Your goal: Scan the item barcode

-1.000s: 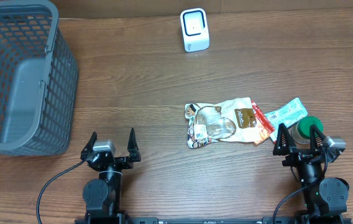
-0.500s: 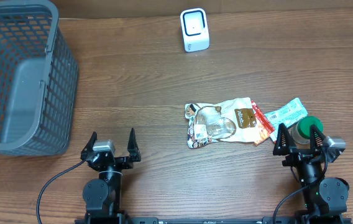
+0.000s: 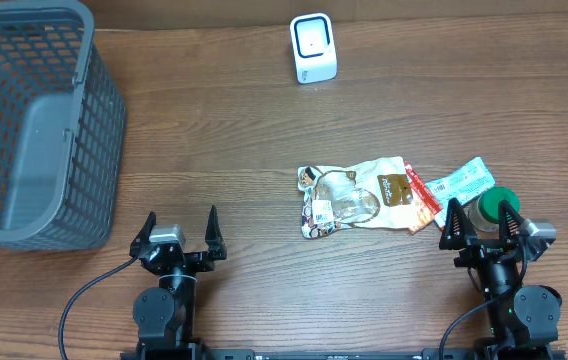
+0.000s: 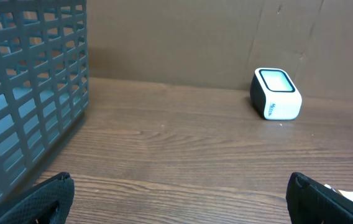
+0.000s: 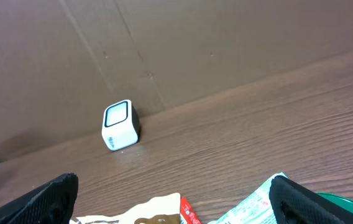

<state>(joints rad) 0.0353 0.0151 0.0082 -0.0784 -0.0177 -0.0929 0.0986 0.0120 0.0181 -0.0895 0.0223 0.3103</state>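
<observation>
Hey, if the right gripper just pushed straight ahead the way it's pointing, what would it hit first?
Either the green-capped container or, if it passes over that, perhaps the brown cardboard wall at the back. Seen from above, the container shows at the fingertips of the open right gripper, beside the teal packet, but how high the gripper sits above it is unclear.

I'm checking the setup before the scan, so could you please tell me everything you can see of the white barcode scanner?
The scanner is a small boxy unit with rounded corners, apparently white plastic, with a dark side and back. Its sloped face holds a pale rectangular window framed in black; the small markings below the window are too small to read. It stands upright near the far edge of the wooden table, close to the brown cardboard wall. Only the table touches it, and no cable shows.
</observation>
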